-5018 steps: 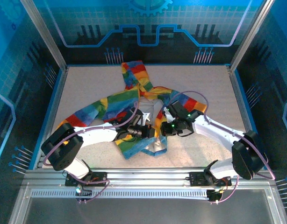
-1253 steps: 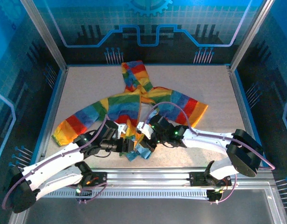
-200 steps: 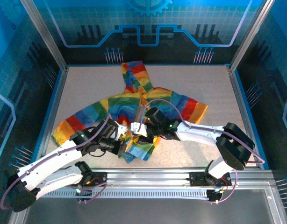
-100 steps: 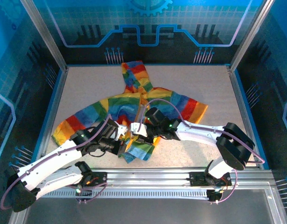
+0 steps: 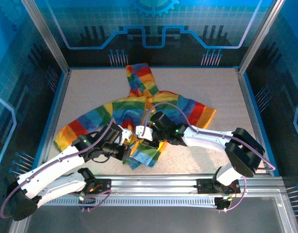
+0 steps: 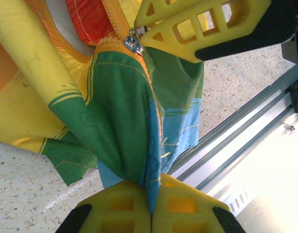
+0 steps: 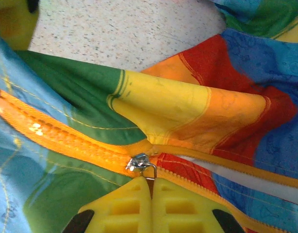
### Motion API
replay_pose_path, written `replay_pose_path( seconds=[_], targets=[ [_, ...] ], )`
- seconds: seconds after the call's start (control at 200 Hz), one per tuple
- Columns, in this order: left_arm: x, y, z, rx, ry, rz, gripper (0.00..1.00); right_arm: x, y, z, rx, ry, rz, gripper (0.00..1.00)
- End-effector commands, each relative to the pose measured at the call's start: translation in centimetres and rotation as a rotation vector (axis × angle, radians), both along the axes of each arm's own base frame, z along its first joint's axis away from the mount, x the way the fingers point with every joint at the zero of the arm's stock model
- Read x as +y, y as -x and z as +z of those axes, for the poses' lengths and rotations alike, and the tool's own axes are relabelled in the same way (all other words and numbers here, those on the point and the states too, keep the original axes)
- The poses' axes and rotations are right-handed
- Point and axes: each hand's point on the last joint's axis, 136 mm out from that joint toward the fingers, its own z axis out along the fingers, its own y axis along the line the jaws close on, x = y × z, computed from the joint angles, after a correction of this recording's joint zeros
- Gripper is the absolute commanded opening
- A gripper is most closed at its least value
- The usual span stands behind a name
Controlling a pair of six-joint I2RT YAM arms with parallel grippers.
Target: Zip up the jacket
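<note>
Mid-frame, the jacket (image 5: 129, 107) lay with the left gripper (image 6: 151, 206) pinching its hem (image 6: 148, 177) and the right gripper (image 7: 150, 187) clamped on the pull (image 7: 148, 171), unzipped track (image 7: 226, 163) running up-frame toward the hood (image 5: 139, 77).

Rainbow blocks of red, orange, yellow, green and blue stripe the jacket (image 5: 124, 109), its zipper tape (image 7: 61, 138) bright orange and its zipper pull (image 7: 139, 162) silver, right at the tips of the yellow right claw (image 7: 151, 187). White lining (image 7: 256, 178) shows just beyond. The left claw (image 6: 151, 204) is yellow too, the desk (image 5: 91, 87) speckled beige.
</note>
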Motion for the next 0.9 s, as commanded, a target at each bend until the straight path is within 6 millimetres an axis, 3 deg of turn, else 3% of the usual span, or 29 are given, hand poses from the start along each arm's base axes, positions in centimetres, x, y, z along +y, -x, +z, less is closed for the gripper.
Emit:
replay_pose_path(
  seconds=[0.0, 0.37, 0.465, 0.49, 0.535, 0.695, 0.896],
  targets=[
    [0.0, 0.7, 1.2, 0.013, 0.016, -0.008, 0.00, -1.3, -2.4, 0.2, -0.081, 0.052, -0.107, 0.00],
    [0.3, 1.0, 1.2, 0.033, 0.004, 0.004, 0.00, -2.2, -4.0, -0.3, -0.119, 0.074, -0.175, 0.00],
    [0.4, 1.0, 1.2, 0.031, 0.004, 0.006, 0.00, -1.6, -3.4, 0.4, -0.119, 0.028, -0.127, 0.00],
    [0.4, 1.0, 1.1, 0.032, 0.004, 0.006, 0.00, -1.9, -2.6, -0.4, -0.102, 0.029, -0.102, 0.00],
    [0.3, 1.0, 1.1, 0.029, 0.009, 0.003, 0.00, -1.6, -1.8, -0.1, -0.097, -0.007, -0.060, 0.00],
    [-0.6, 0.8, 1.9, -0.021, 0.064, -0.048, 0.00, -1.0, 0.1, 0.8, -0.090, -0.109, 0.060, 0.32],
    [-2.2, -2.1, 3.9, -0.138, -0.022, -0.196, 0.00, -2.5, -1.5, 1.4, 0.005, -0.175, -0.082, 0.37]
  ],
)
